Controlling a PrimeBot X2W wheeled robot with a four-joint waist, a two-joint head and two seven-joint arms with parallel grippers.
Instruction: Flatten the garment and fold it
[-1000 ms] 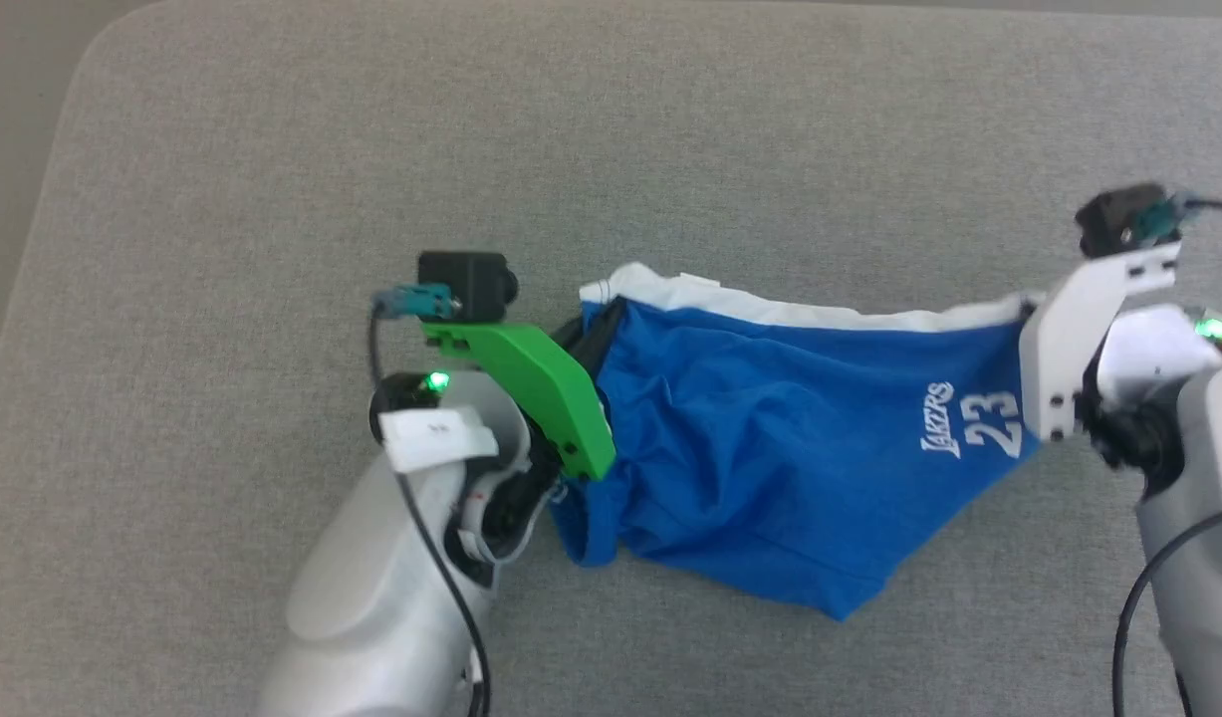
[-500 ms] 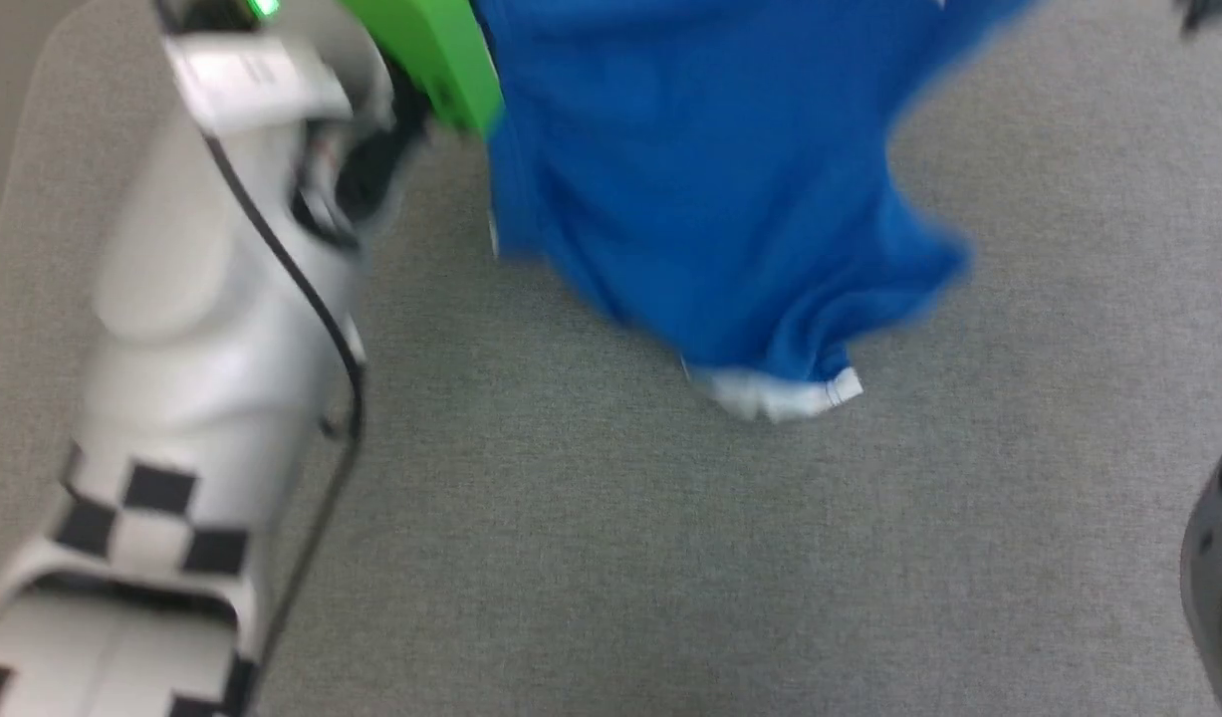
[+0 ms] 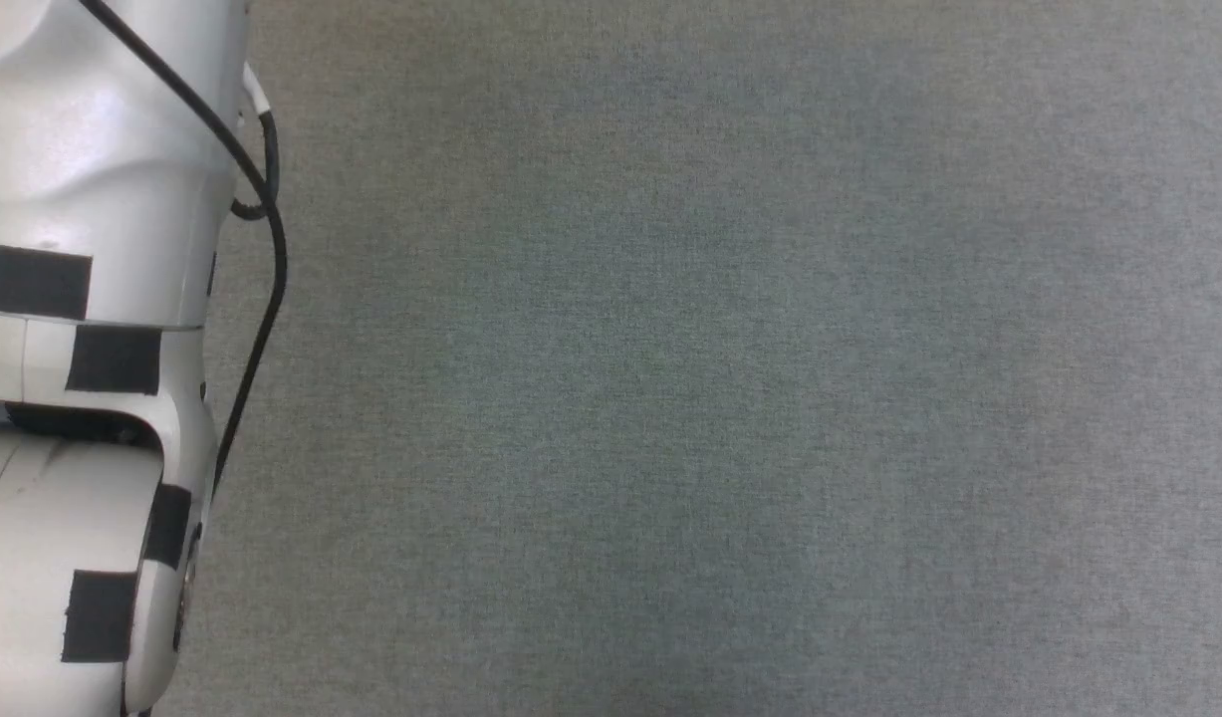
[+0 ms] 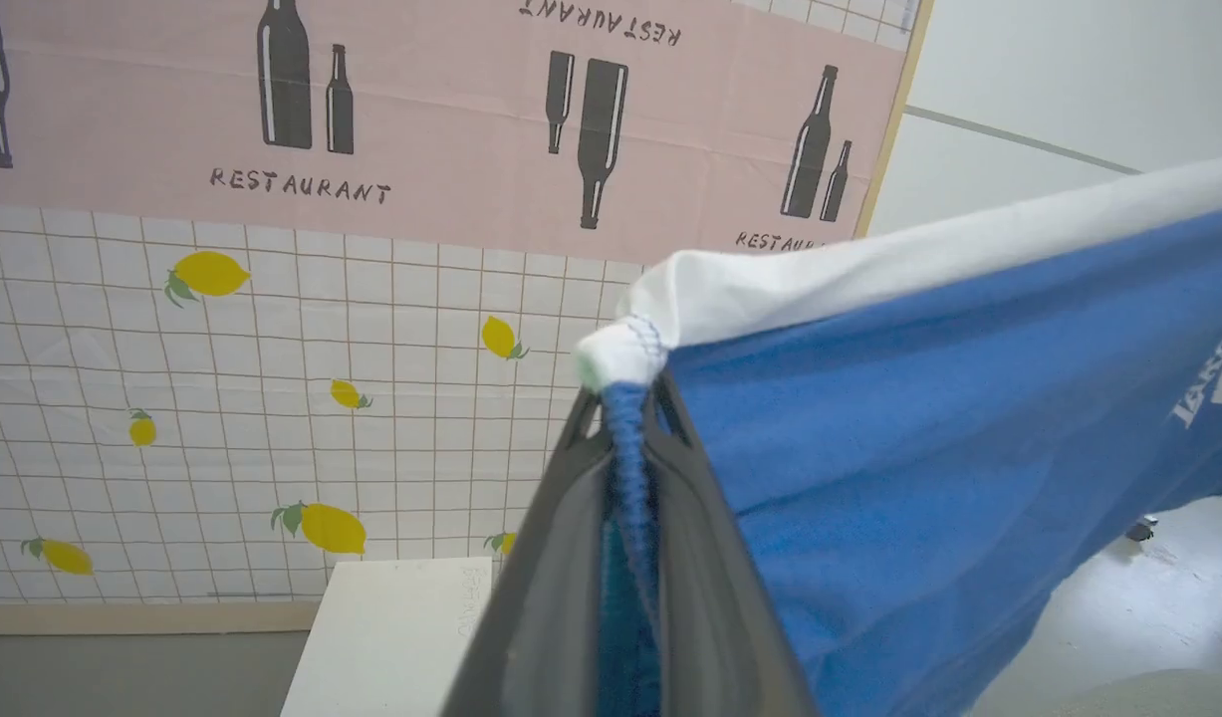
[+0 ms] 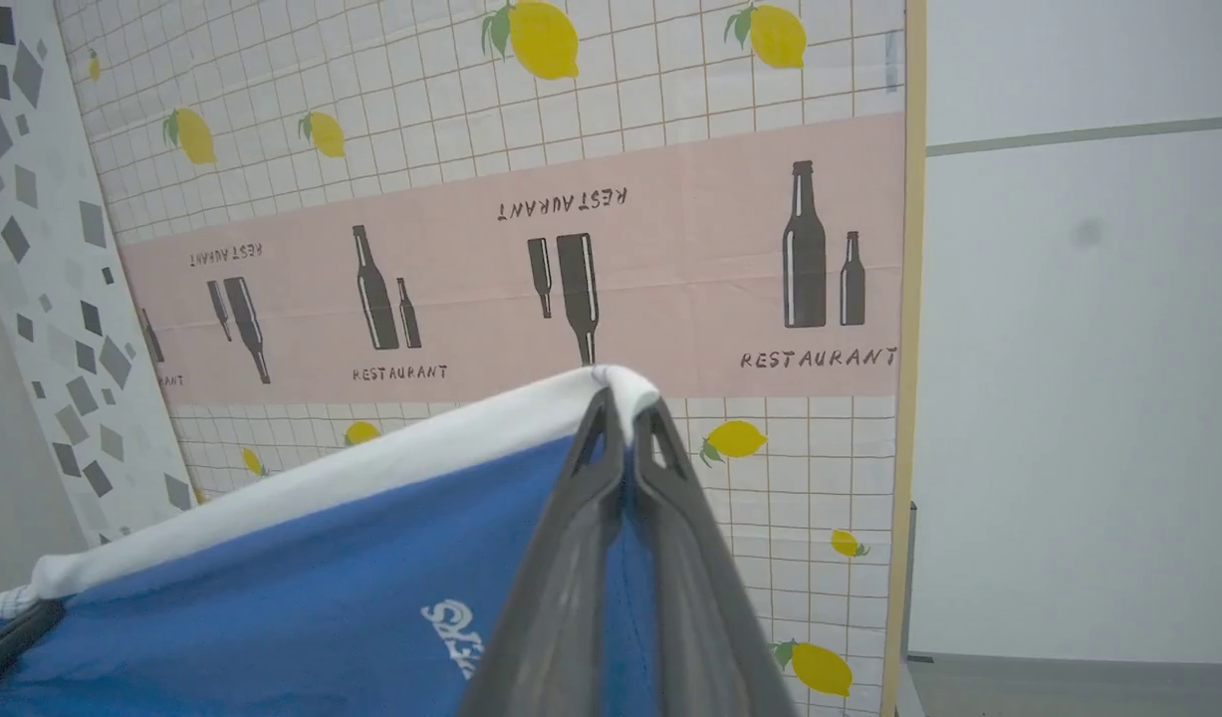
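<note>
In front of a papered wall (image 4: 272, 398), the shorts (image 4: 919, 478) are held up and spread between the two grippers. The left gripper (image 4: 627, 403) is clenched on one corner: in the left wrist view its dark fingers (image 4: 561, 558) press together with a blue stitched edge squeezed between them, and a white bunched tip of cloth pokes out just past their tips. From that corner a white stripe (image 4: 919, 249) runs up and to the right, taut, with blue cloth falling below it. Part of a white print (image 4: 1213, 383) shows at the right edge, too cut off to read. The right gripper (image 5: 622, 423) is clamped on the cloth too: in the right wrist view its fingers (image 5: 571, 558) meet on the white stripe at another corner, the stripe folding over their tips. From there the stripe slopes down to the left, where a dark finger-like shape (image 5: 8, 632) meets its far end; I cannot tell what that is. Blue cloth with a few white letters lies below the stripe. The wall carries a grid with lemons (image 4: 210, 272) and a pink band (image 4: 451, 119) of bottles and the word RESTAURANT. A white box (image 4: 391, 627) stands low by the wall. In the head view a pale left forearm (image 3: 83, 179) with black squares and a black cable (image 3: 270, 249) shows at the left, above a grey mat (image 3: 720, 358)
</note>
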